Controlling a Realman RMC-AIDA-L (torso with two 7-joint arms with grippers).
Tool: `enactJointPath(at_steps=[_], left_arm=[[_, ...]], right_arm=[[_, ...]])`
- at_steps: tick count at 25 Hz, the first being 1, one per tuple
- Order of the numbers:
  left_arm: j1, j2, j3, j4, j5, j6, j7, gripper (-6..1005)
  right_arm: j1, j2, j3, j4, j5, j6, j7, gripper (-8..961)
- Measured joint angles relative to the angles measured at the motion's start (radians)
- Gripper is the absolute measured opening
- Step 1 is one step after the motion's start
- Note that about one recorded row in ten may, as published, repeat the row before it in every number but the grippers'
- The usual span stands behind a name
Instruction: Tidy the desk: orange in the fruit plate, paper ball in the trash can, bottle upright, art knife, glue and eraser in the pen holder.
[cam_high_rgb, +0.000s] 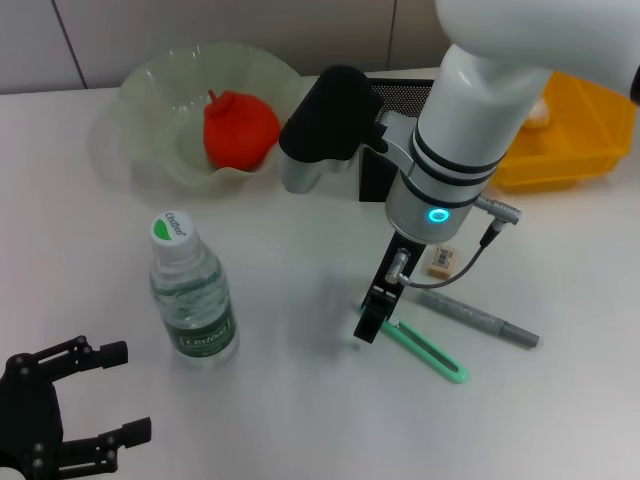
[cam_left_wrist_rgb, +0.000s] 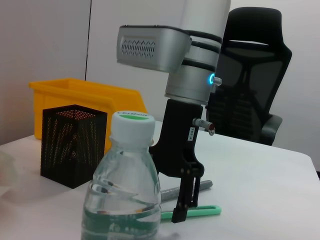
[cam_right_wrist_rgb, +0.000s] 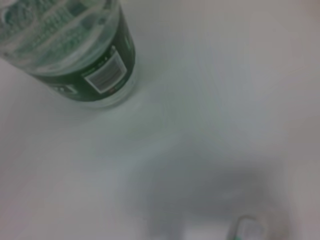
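On the white desk (cam_high_rgb: 300, 420) in the head view, the clear plastic bottle with a green label (cam_high_rgb: 192, 300) stands upright and the orange fruit (cam_high_rgb: 238, 128) sits in the wavy glass plate (cam_high_rgb: 140, 100). The right gripper (cam_high_rgb: 372, 318) hangs right over one end of the green art knife (cam_high_rgb: 428, 350), so picking it up looks like the step now. Its jaws are open. Next it must close on the knife and carry it to the black mesh pen holder (cam_high_rgb: 385, 175) at 12 o'clock. The left gripper (cam_high_rgb: 95, 395) waits at 8 o'clock, jaws wide open, holding nothing.

In the left wrist view, the right gripper (cam_left_wrist_rgb: 181, 212) hovers low by the knife (cam_left_wrist_rgb: 197, 212).

In the right wrist view, only the knife's tip (cam_right_wrist_rgb: 245, 230) shows.
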Motion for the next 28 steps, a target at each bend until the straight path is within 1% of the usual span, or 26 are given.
enactJointPath(at_steps=[6, 13, 16, 26, 28], left_arm=[[0.000, -0.002, 0.000, 0.000, 0.000, 0.003, 0.000, 843], [-0.001, -0.006, 0.000, 0.000, 0.000, 0.005, -0.002, 843], [-0.002, -0.006, 0.000, 0.000, 0.000, 0.006, -0.004, 843], [-0.002, -0.006, 0.000, 0.000, -0.001, 0.002, -0.001, 843], [-0.002, -0.006, 0.000, 0.000, -0.001, 0.001, -0.001, 843]], right_arm=[[0.018, 0.000, -0.002, 0.054, 0.000, 0.025, 0.000, 696], [0.017, 0.000, -0.004, 0.058, 0.000, 0.028, -0.002, 681], [0.016, 0.000, -0.004, 0.057, 0.000, 0.027, -0.004, 436], [0.014, 0.000, -0.012, 0.057, 0.020, 0.022, -0.014, 294], [0.015, 0.000, -0.013, 0.059, 0.022, 0.022, -0.014, 292]])
